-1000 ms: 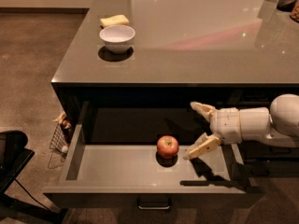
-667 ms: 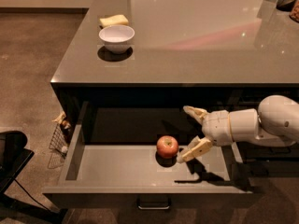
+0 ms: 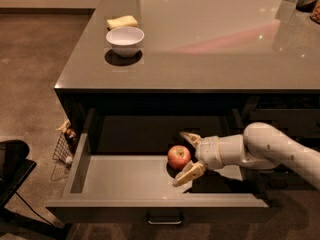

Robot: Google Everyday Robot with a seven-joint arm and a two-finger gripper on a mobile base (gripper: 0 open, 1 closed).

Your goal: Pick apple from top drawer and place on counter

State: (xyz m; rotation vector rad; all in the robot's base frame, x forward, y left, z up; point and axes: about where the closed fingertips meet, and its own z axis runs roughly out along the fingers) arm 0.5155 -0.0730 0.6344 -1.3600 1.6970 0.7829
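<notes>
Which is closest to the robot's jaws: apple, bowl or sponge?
The red apple in the top drawer, between the open jaws. The bowl and sponge sit on the counter.

The top drawer [image 3: 125, 178] is pulled fully out, a wide, shallow grey tray with a flat floor, low sides and a small metal handle on its front. The apple [image 3: 178, 156], small, round and red with a paler patch on top, sits upright on the drawer's floor, right of the drawer's middle and towards its back. The counter [image 3: 210, 49], glossy grey-brown and reflective, lies directly above the drawer's back part. The gripper [image 3: 184, 158] is inside the drawer with its fingers spread apart on either side of the apple.
</notes>
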